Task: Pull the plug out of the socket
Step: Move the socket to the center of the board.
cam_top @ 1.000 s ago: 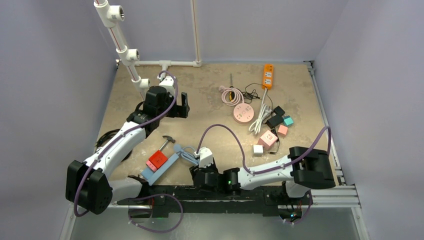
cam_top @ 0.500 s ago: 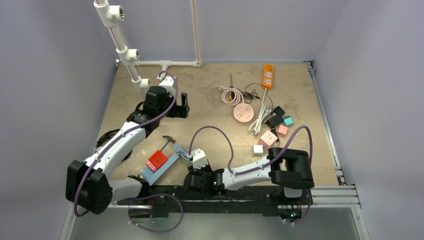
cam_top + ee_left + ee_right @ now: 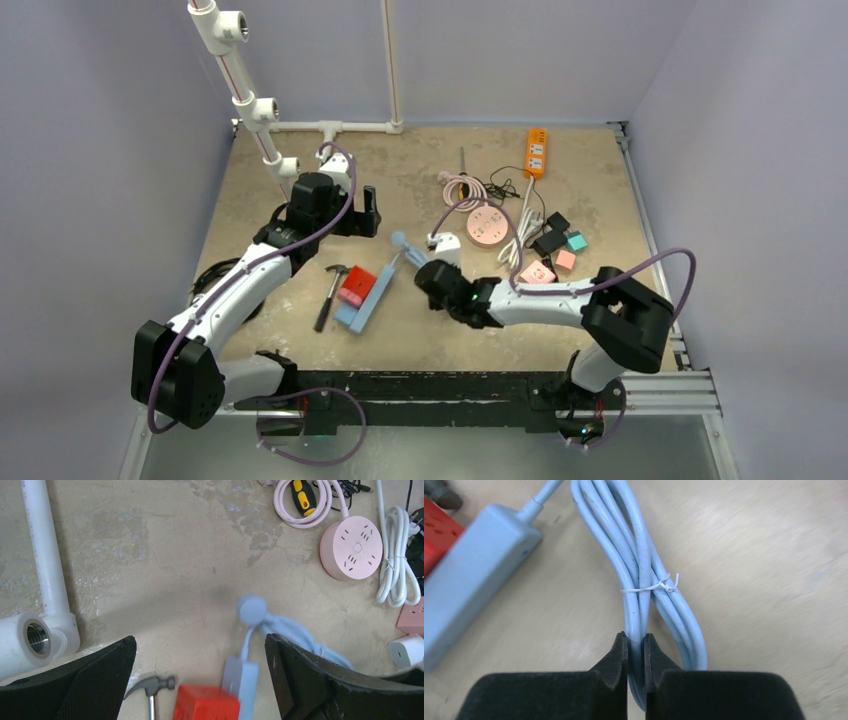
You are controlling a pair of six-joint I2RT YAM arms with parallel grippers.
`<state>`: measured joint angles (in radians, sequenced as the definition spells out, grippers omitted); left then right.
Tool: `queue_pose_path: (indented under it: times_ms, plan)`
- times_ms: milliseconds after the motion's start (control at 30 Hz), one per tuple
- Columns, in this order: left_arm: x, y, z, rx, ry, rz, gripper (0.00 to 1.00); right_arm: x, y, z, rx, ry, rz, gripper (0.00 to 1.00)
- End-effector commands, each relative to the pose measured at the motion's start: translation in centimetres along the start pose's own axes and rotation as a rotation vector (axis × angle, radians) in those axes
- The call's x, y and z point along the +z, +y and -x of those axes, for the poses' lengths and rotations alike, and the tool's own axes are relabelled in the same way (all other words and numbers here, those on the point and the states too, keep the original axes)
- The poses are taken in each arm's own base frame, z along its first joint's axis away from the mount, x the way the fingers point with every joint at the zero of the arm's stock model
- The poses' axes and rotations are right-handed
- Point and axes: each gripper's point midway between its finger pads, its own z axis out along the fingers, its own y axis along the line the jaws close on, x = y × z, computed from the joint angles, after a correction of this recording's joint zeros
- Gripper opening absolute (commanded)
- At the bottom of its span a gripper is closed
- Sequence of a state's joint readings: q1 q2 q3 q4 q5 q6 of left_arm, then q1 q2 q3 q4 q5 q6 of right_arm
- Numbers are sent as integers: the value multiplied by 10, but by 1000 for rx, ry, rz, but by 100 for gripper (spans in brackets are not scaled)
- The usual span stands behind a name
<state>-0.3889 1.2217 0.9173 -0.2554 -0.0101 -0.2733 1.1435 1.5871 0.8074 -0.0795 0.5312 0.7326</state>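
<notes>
A light-blue socket strip (image 3: 368,300) lies left of the table's middle, with a red cube plug (image 3: 356,284) seated on it. In the right wrist view my right gripper (image 3: 636,642) is shut on the strip's bundled blue cable (image 3: 639,555), tied with a white twist tie. The strip (image 3: 474,565) and red plug (image 3: 436,525) lie to its upper left. My left gripper (image 3: 200,640) hovers open and empty above the red plug (image 3: 207,702), the strip (image 3: 240,680) and the cable's round blue end plug (image 3: 251,610).
A hammer (image 3: 330,290) lies just left of the red plug. A pink round socket (image 3: 488,225), a white coiled cable (image 3: 520,240), small cube adapters (image 3: 540,272) and an orange strip (image 3: 537,152) fill the right side. White pipes (image 3: 250,100) stand at the back left.
My right gripper closed on the blue cable and swung from the near edge toward the table's middle, dragging the strip and red plug along. The hammer shifted. The left arm stayed put.
</notes>
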Motion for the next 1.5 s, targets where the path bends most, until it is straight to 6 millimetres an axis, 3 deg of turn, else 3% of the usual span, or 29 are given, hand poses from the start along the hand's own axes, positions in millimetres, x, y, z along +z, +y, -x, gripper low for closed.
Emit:
queue_pose_path:
  times_ms: [0,133,300,400,467,533,633,867,1100,1300,1467]
  plan:
    - [1,-8,-1,-8,-6,-45,99,10,-23,69,53,-151,5,0]
    - [-1,-13,0,-6,-7,-74,99,28,-60,101,88,-187,-58,0]
    - [-2,-28,-4,-5,4,-163,99,43,-91,122,109,-201,-97,5]
    - [0,-37,-10,-12,34,-216,99,43,-97,136,107,-215,-93,25]
    - [3,-41,-15,-22,56,-240,99,39,-97,149,104,-235,-83,51]
    - [7,-44,-20,-31,83,-255,99,33,-92,162,107,-259,-55,70]
    - [13,-43,-28,-40,119,-252,99,26,-82,184,119,-295,14,81]
    - [28,-28,-48,-62,207,-187,99,21,-55,210,138,-365,185,80]
    - [40,-24,-74,-136,309,-271,99,19,-60,190,149,-383,225,79]
    - [54,-29,-100,-203,420,-354,99,17,-54,188,158,-378,282,78]
    - [62,-28,-105,-218,438,-361,99,18,-52,186,154,-369,294,78]
